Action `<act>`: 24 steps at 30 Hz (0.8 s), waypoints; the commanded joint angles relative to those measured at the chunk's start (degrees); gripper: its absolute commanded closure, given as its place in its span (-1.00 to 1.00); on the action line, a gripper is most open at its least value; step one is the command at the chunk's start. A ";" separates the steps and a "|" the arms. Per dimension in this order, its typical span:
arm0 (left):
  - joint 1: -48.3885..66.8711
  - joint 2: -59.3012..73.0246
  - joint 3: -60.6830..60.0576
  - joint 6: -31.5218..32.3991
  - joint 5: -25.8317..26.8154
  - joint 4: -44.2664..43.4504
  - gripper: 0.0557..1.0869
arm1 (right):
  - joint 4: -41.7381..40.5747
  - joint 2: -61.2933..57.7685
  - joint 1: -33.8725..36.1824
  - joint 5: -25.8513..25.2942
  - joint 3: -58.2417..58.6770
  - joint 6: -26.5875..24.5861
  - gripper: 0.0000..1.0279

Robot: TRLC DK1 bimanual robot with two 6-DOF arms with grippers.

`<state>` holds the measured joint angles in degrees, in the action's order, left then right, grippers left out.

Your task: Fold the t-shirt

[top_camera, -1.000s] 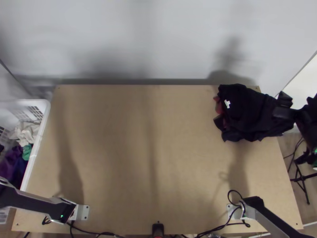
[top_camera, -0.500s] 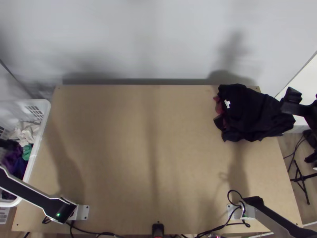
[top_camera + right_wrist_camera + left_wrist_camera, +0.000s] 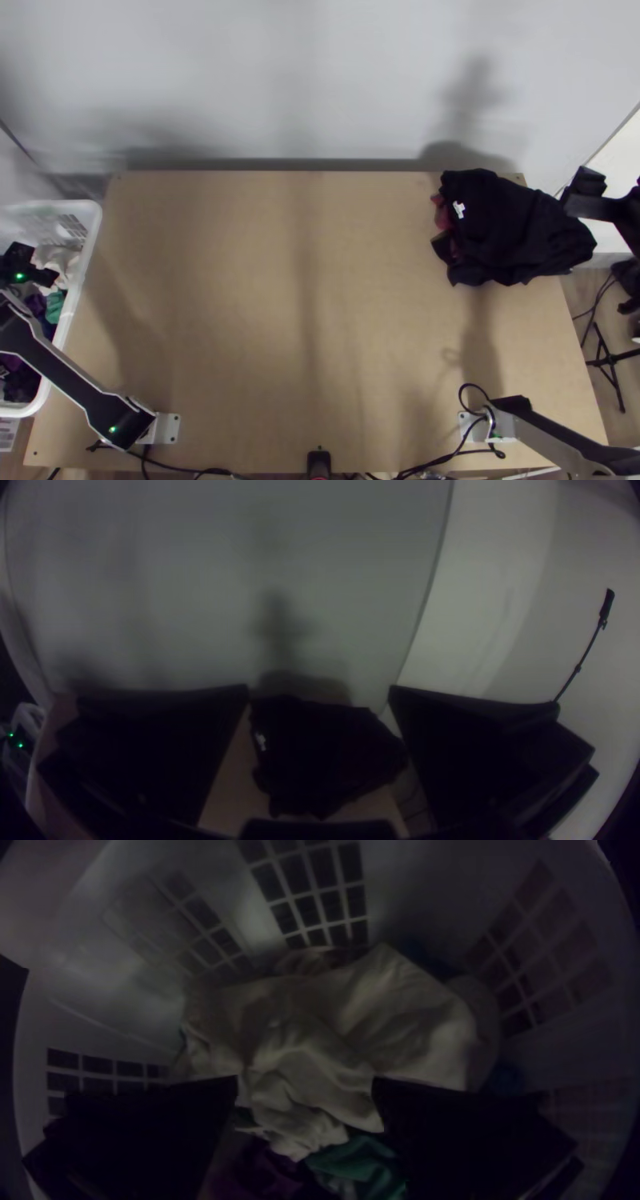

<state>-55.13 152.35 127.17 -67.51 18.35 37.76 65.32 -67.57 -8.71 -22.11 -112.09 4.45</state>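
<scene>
My left gripper point(image 3: 30, 266) is over the laundry basket, at the far left of the top view. In the left wrist view, the left gripper point(image 3: 305, 1092) stands open above a bunched white cloth point(image 3: 360, 1020), with green cloth point(image 3: 363, 1163) and purple cloth point(image 3: 257, 1177) beside it. Dark clothing point(image 3: 512, 228) lies in a layered pile at the table's far right corner, a white tag and some reddish cloth at its left edge. By the pile's right side, raised, is my right gripper point(image 3: 586, 194). In the right wrist view, the right gripper point(image 3: 319, 700) is open and empty.
The white basket point(image 3: 90, 232) stands against the table's left edge. Bare wood of the table point(image 3: 304, 296) stretches between basket and pile. A wall rises behind the far edge. Cables point(image 3: 436, 462) run along the near edge, and a black stand point(image 3: 612, 364) is at the right.
My left arm has swung up the picture, bringing its gripper into view over the basket. My right gripper has shifted a little right and up the picture, away from the dark pile, which lies unchanged.
</scene>
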 commanded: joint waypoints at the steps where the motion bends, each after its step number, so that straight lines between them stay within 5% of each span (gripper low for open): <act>1: 1.96 5.06 3.34 -1.75 -3.58 -5.15 -0.90 | 0.33 -3.09 0.01 -0.04 -2.96 -0.49 -0.90; 9: 3.10 7.17 3.61 -3.86 -5.96 -7.00 -0.89 | 0.33 -5.47 0.01 -0.04 -5.77 -0.58 -0.90; 14: 2.93 8.05 3.61 -6.50 -7.10 -7.08 -0.41 | 0.16 -5.99 0.01 -0.04 -6.03 -0.58 -0.90; 17: 2.84 8.13 3.61 -7.55 -7.10 -7.35 0.20 | 0.16 -6.08 0.01 -0.04 -6.21 -0.67 -0.90; 24: 2.75 7.34 3.52 -7.55 -7.01 -5.77 0.44 | 0.51 -5.99 0.10 -0.13 -6.82 -0.76 -0.90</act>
<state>-52.27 160.22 130.69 -74.43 11.33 30.74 65.58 -73.43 -8.64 -22.24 -118.19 3.81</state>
